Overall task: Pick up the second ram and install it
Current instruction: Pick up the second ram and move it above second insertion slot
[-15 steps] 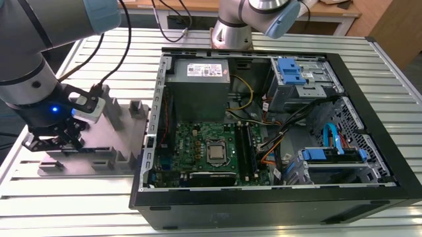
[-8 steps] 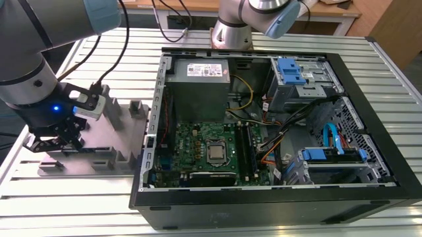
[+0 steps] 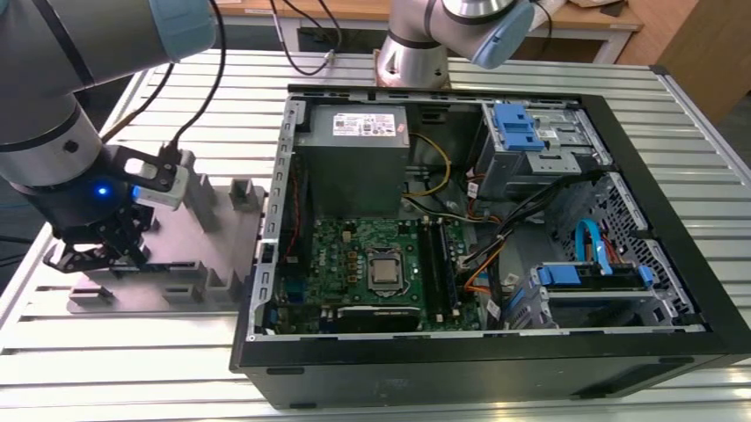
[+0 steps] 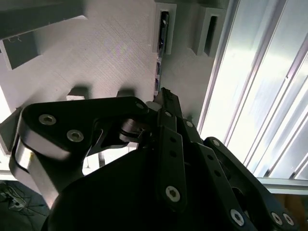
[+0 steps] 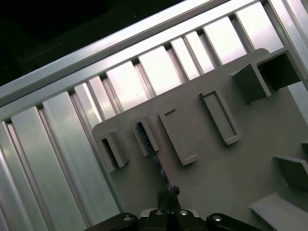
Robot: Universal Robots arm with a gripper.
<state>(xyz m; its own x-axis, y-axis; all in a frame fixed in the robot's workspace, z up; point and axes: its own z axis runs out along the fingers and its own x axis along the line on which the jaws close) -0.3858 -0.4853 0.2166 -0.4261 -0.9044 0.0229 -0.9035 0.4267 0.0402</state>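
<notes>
Second ram (image 5: 154, 156) seen edge-on: thin dark strip, lower part hidden in a slot of the matte grey plastic holder (image 5: 216, 173), at the exterior view's left of the computer case (image 3: 493, 356). Black gripper (image 5: 168, 193) clamped on its end.

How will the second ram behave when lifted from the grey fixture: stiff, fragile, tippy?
Probably stiff and light: the second ram looks like a thin flat board standing on edge in a slot of the grey fixture. It might tilt or slip, since the gripper seems shut on only its narrow upper edge. Thinness suggests handling it gently.
</notes>
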